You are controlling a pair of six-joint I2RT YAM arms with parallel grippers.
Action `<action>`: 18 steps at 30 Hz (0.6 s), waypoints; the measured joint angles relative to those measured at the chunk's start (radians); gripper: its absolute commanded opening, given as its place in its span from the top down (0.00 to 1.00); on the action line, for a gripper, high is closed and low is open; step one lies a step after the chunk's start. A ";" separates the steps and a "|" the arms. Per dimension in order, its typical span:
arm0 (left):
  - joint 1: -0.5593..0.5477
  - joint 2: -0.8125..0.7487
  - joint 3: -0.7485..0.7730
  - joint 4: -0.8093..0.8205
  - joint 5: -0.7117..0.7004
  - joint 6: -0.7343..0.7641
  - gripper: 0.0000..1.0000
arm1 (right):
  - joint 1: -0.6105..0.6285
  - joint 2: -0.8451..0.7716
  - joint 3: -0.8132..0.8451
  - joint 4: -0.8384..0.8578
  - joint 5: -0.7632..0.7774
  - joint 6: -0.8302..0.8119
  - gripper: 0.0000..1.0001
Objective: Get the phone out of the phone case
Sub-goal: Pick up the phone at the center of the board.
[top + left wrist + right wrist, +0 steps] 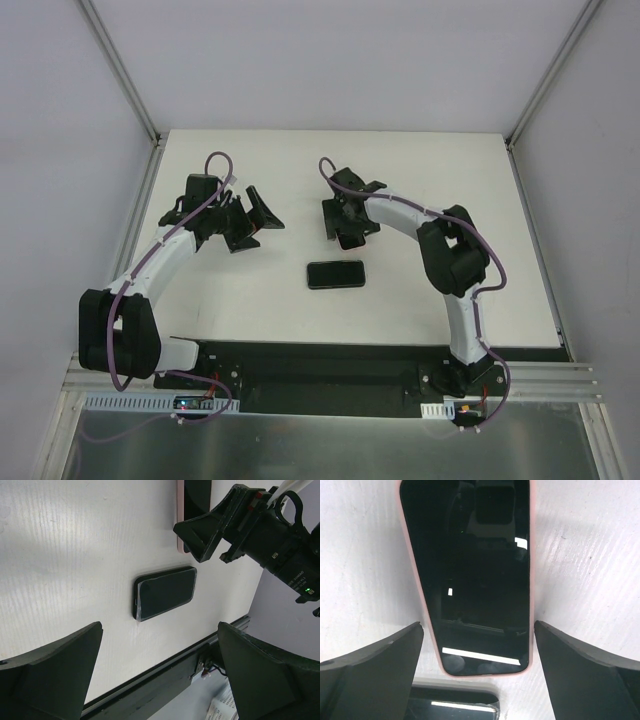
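Observation:
A phone in a pink case lies screen up on the white table, directly under my right gripper. That gripper is open, with a finger on each side of the phone's near end and not touching it. In the top view the right gripper hides part of this phone. In the left wrist view its pink edge shows behind the right gripper. A second, black phone lies flat nearer the front, also seen in the left wrist view. My left gripper is open and empty, hovering to the left.
The table's black front rail runs along the near edge below the black phone. White enclosure walls stand at the back and sides. The black phone's top edge shows just below the pink-cased phone.

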State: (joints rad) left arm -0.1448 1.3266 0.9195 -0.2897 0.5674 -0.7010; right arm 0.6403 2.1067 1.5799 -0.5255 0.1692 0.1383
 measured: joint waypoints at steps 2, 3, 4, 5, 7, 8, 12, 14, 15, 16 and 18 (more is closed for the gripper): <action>0.000 0.000 0.000 0.000 0.000 0.000 0.01 | 0.001 0.000 -0.008 0.008 0.005 -0.039 0.04; 0.000 0.000 0.000 0.000 0.000 0.000 0.01 | 0.001 0.000 -0.010 0.009 0.005 -0.057 0.04; 0.000 0.000 0.000 0.000 0.000 0.000 0.01 | 0.000 0.000 -0.011 0.010 0.005 -0.078 0.04; 0.000 0.000 0.000 0.000 0.000 0.000 0.01 | 0.000 0.000 -0.011 0.012 0.006 -0.100 0.04; 0.000 0.000 0.000 0.000 0.000 0.000 0.01 | 0.000 0.000 -0.011 0.016 0.003 -0.141 0.04; 0.000 0.000 0.000 0.000 0.000 0.000 0.01 | 0.000 0.000 -0.011 0.019 0.001 -0.160 0.03; 0.000 0.000 0.000 0.000 0.000 0.000 0.01 | -0.002 -0.003 -0.018 0.031 -0.018 -0.206 0.11; 0.000 0.000 0.000 0.000 0.000 0.000 0.01 | -0.004 -0.003 -0.022 0.039 -0.038 -0.216 0.21; 0.000 0.000 0.000 0.000 0.000 0.000 0.01 | -0.005 -0.004 -0.026 0.045 -0.048 -0.219 0.26; 0.000 0.000 0.000 0.000 0.000 0.000 0.01 | -0.006 -0.005 -0.029 0.051 -0.057 -0.221 0.34; 0.000 0.000 0.000 0.000 0.000 0.000 0.01 | -0.006 -0.010 -0.036 0.059 -0.061 -0.228 0.42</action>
State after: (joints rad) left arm -0.1448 1.3262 0.9195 -0.2897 0.5678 -0.7010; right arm 0.6338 2.0972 1.5436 -0.4664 0.1078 -0.0895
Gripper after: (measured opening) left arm 0.991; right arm 0.722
